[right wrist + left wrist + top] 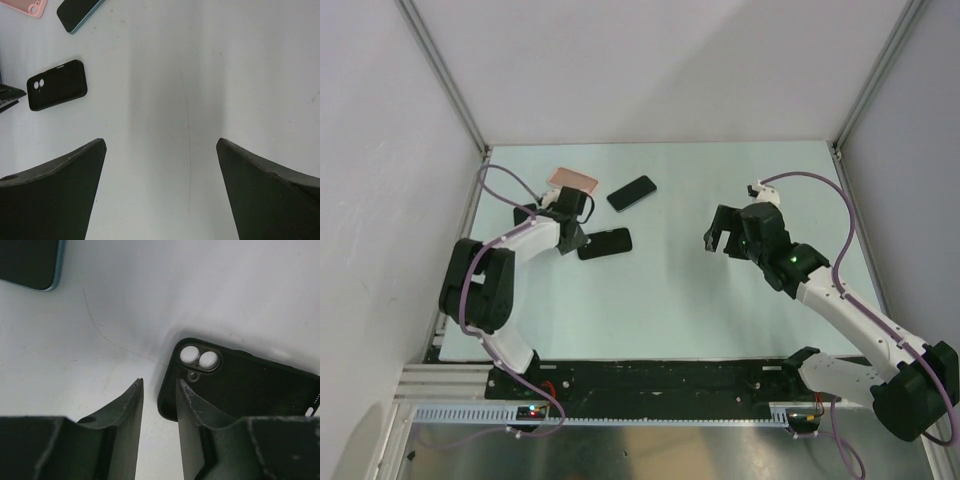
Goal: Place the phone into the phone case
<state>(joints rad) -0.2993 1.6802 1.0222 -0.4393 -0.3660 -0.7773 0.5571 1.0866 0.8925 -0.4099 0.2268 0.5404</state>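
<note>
Lying flat, rounded salmon-pink phone case [571, 181], glossy black phone [631, 193]

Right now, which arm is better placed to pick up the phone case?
Left. The left gripper hovers beside the black slab, close to the pink phone case in the top view. The right gripper hangs open over bare table, and the case sits far off in its view's corner.

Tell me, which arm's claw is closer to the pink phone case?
Left. The left gripper sits just on the near side of the pink phone case, by the black case; the right gripper hangs far off across the table.
</note>
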